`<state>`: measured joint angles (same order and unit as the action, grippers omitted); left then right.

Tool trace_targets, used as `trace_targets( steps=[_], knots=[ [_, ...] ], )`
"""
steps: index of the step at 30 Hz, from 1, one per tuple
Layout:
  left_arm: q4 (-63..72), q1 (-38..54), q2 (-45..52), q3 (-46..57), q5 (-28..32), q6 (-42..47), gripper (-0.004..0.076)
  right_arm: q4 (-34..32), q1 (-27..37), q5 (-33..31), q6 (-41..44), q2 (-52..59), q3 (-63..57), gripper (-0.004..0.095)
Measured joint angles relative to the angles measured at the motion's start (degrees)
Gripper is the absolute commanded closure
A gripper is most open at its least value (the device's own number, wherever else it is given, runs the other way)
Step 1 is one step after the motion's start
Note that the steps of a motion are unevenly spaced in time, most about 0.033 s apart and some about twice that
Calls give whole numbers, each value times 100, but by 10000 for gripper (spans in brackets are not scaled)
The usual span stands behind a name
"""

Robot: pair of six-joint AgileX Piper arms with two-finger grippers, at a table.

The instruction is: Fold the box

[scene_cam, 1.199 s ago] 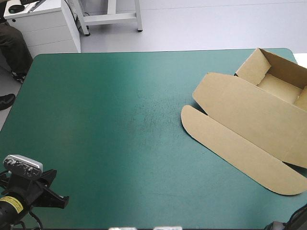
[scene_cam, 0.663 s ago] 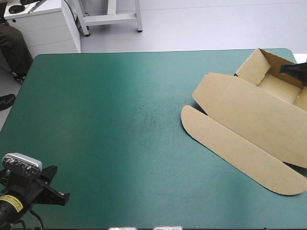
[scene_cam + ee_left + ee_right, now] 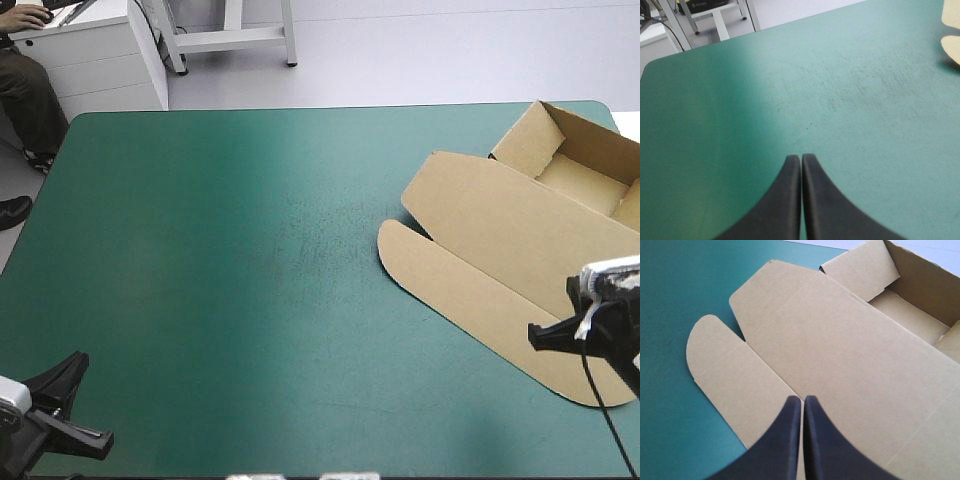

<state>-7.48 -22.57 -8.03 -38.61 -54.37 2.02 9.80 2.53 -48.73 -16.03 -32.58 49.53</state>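
Note:
The brown box (image 3: 520,235) lies at the table's far right as an open tray (image 3: 590,170) with raised walls. Its lid (image 3: 840,345) lies flat on the cover and reaches toward the table's middle, ending in a long rounded flap (image 3: 470,300). My right gripper (image 3: 803,400) is shut and empty, hovering over the lid near the fold of that flap; the high view shows this gripper (image 3: 545,335) above the flap's front right part. My left gripper (image 3: 801,159) is shut and empty over bare teal-green cover at the front left corner (image 3: 75,400), far from the box.
The teal-green cover (image 3: 250,250) is bare from the left edge to the box. In the left wrist view one rounded corner of the box's flap (image 3: 952,47) shows far ahead. The tray sits close to the table's far right corner.
My right gripper, earlier a dark tip by the tray at the far right, now hangs over the lid's flap nearer the front. My left gripper has drawn back toward the front left corner.

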Motion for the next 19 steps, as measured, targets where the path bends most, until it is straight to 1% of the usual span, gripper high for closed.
trace_targets(
  steps=[7, 15, 19],
  knots=[
    [0, 0, 363, 270, -25, -32, 734, 371, 0, 224, -128, 1267, -1061, 909],
    [0, 0, 807, 735, -6, -97, 734, 447, 0, 334, -128, 2772, -1868, 909],
    [0, 0, 897, 953, 105, -104, 734, 443, -5, 357, 80, 3313, -2098, 909]
  ],
)
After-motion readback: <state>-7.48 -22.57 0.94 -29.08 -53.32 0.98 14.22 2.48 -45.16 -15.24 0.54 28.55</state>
